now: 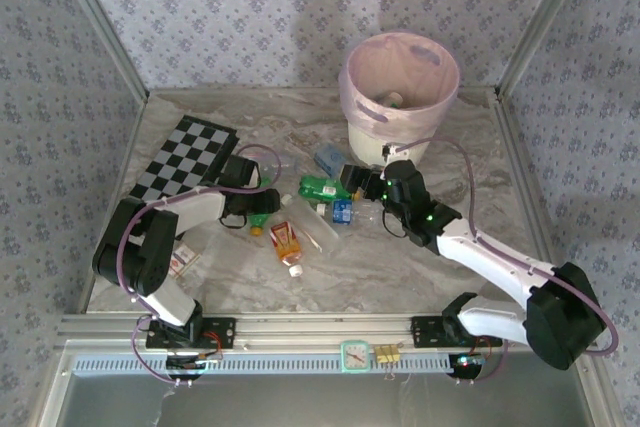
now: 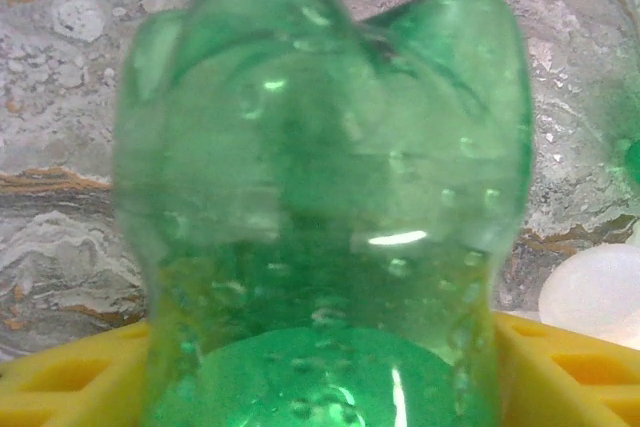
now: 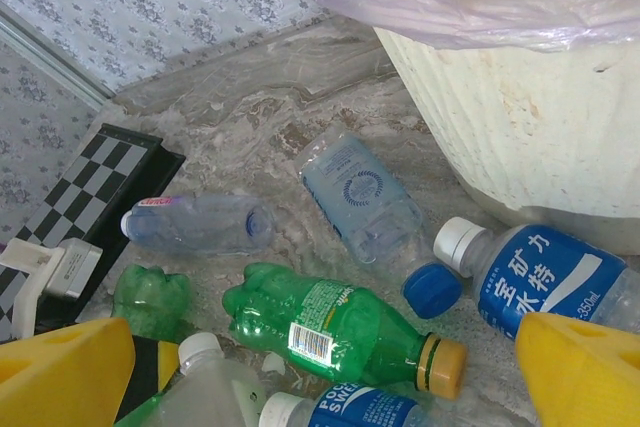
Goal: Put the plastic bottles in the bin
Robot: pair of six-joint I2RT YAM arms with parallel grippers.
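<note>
bin [image 1: 400, 87]: upright at the table's far right | checkered board [image 1: 185, 159]: flat, far left | left gripper [image 2: 320, 372]: your yellow fingers are pressed on both sides of the small green bottle [image 2: 320, 177], beside the board | right gripper [image 3: 320, 372]: your fingers are spread wide, holding nothing, above the plastic bottles [image 3: 345, 332] lying by the bin's base

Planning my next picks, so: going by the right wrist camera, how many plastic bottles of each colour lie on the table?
Green plastic bottles: 2
Clear plastic bottles with blue labels: 3
Clear plastic bottle with a pink-red label: 1
Clear plastic bottle with a white cap, label hidden: 1
Total: 7
</note>
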